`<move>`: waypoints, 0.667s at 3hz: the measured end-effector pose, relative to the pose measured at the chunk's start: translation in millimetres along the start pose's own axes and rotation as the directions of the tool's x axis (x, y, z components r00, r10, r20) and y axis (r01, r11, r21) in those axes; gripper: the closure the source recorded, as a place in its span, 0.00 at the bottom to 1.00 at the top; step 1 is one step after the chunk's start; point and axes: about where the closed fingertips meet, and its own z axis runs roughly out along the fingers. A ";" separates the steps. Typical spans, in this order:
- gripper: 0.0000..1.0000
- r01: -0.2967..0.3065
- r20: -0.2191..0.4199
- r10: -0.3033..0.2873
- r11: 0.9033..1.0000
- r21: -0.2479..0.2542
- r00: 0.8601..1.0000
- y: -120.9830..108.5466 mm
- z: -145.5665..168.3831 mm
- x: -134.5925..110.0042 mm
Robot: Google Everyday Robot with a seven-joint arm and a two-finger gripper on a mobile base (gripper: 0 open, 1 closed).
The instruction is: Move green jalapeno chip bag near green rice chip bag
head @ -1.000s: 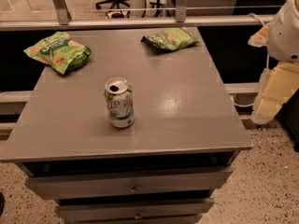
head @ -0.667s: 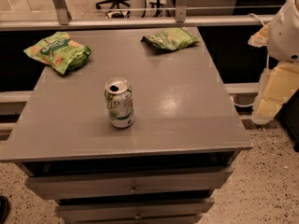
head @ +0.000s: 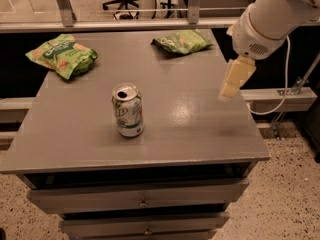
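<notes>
The green jalapeno chip bag [head: 182, 41], flat and pale green with a dark edge, lies at the table's far edge, right of centre. The green rice chip bag [head: 62, 54], puffy and bright green with orange chip pictures, lies at the far left corner. My gripper [head: 234, 80] hangs from the white arm [head: 272, 14] above the table's right side. It is in front of and to the right of the jalapeno bag, touches nothing and holds nothing.
A green-and-white soda can [head: 128, 110] stands upright near the middle of the grey table [head: 200, 129]. Drawers sit below the front edge. A rail and glass panel run behind the table. A cable hangs at the right.
The arm has swung left, and the gripper now hangs over the table's right side instead of beyond its right edge. The bags and the can have not moved.
</notes>
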 end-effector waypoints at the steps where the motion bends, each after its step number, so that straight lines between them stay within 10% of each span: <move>1: 0.00 -0.076 0.127 0.065 0.994 0.081 0.990 -72.9 60.5 -23.1; 2: 0.00 -0.162 0.232 0.134 0.981 0.106 0.963 -123.1 95.2 -33.6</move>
